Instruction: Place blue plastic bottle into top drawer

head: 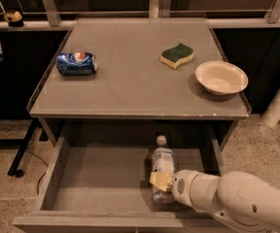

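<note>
Your arm reaches in low below the counter's (130, 91) front-right corner, gripper (163, 182) inside the top drawer (96, 178), jaws opening around the blue plastic bottle's (163, 158) lower half.
</note>
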Tool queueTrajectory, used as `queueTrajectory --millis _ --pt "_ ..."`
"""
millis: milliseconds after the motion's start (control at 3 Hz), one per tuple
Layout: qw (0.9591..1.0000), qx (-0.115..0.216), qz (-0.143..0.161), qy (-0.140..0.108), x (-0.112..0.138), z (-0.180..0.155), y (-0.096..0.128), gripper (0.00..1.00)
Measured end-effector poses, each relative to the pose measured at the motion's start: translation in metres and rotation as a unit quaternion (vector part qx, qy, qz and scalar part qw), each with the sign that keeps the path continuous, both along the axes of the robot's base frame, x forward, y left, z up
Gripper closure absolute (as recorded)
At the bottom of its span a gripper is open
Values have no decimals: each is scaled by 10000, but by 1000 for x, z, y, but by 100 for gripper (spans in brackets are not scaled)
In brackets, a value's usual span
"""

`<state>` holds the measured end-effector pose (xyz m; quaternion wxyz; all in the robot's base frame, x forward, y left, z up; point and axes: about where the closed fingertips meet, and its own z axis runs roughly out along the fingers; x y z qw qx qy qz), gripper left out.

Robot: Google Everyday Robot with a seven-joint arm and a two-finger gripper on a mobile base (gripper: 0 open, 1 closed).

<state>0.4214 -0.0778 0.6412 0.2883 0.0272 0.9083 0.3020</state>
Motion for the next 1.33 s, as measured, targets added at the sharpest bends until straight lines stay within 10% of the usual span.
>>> queueTrajectory --millis 667,1333 --pt "10000 0 0 0 0 0 0 11" --pt "10000 -1 0 -1 0 0 0 0"
